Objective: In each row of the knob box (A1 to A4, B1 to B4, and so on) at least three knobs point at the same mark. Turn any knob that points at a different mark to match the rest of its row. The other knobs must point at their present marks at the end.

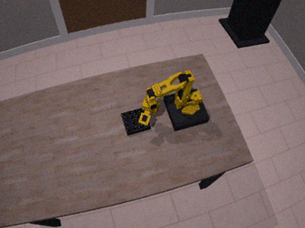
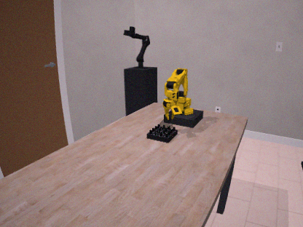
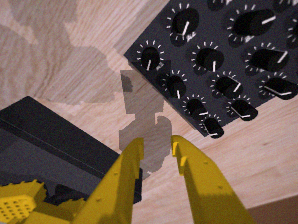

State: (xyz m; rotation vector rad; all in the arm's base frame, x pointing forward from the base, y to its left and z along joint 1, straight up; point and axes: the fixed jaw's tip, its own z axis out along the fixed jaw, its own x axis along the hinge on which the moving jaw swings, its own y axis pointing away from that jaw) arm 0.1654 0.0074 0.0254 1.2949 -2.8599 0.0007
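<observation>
The black knob box [image 1: 135, 125] [image 2: 163, 134] [image 3: 159, 34] lies on the wooden table, just left of the arm's base. It carries several black knobs with white pointer lines; the nearest corner knob [image 3: 215, 126] shows in the wrist view. My yellow gripper [image 1: 144, 119] [image 2: 170, 118] [image 3: 156, 142] hangs tilted above the table beside the box's near edge, at the corner toward the base. Its fingers stand close together with only bare wood and shadow between them. It touches no knob.
The arm's black base plate [image 1: 187, 116] [image 2: 189, 118] [image 3: 45, 135] sits right beside the box. A black pedestal [image 1: 249, 14] [image 2: 140, 89] with another dark arm stands beyond the table's far end. A brown door [image 2: 25, 91] is on the left wall.
</observation>
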